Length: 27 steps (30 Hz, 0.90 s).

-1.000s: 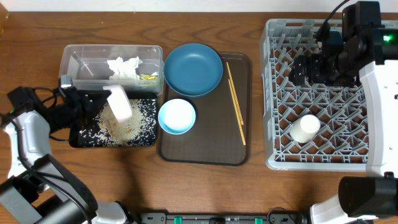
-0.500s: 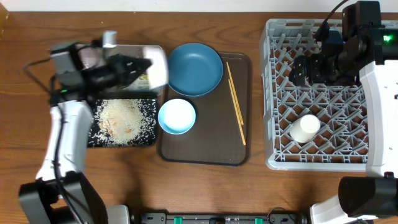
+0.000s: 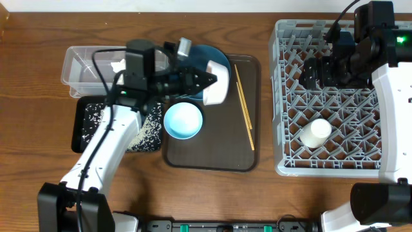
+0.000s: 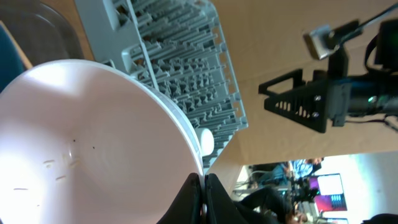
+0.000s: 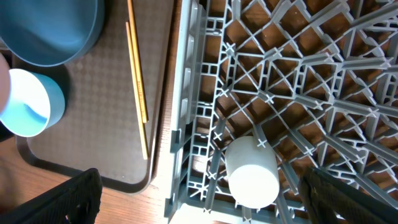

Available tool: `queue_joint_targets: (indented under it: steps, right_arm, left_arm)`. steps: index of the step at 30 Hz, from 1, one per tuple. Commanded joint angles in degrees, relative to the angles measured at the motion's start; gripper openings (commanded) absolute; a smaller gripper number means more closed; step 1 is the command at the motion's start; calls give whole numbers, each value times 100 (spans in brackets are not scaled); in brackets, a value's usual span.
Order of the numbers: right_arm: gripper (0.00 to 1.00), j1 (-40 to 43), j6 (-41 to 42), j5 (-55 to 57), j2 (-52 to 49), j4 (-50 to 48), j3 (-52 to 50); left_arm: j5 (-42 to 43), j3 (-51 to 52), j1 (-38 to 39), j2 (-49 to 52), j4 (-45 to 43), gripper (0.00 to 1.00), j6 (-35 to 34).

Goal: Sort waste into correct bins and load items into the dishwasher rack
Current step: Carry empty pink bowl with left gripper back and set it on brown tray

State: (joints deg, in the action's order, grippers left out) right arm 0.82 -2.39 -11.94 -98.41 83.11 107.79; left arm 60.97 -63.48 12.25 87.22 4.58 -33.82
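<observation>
My left gripper is shut on the rim of the white bowl and holds it tilted on its side above the dark-blue plate. The bowl fills the lower left of the left wrist view, pinched between the fingers. The light-blue bowl and the chopsticks lie on the brown tray. The white cup lies in the grey rack. My right gripper is open and empty above the rack, with the cup below it. Tissue lies in the clear tub. Rice covers the black tray. The yellow wrapper is hidden.
The brown serving tray sits between the bins and the rack. My left arm stretches across the tub and the black tray. The rack's upright pegs stand under my right gripper. Bare wooden table lies along the front edge.
My left arm has swung from over the black tray, past the tub, rightward with the white bowl, which is now over the plate. The right arm has not moved.
</observation>
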Motion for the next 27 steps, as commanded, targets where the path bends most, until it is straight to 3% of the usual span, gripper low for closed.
queue_joint_targets:
  steps: [1, 5, 17, 27]
  right_arm:
    - [99, -57, -114, 11, -15, 4, -4]
    - [99, -57, -114, 11, -15, 2, -4]
    - [99, -57, -111, 7, -15, 2, -4]
    - [99, -57, -111, 9, -15, 2, -4]
  left_arm:
    - [-444, -63, 216, -33, 85, 6, 251]
    - [-1180, -85, 442, -35, 402, 6, 533]
    - [-4601, -1064, 1788, -33, 2625, 6, 2632]
    - [-5160, -822, 2841, 470, 3427, 6, 3407]
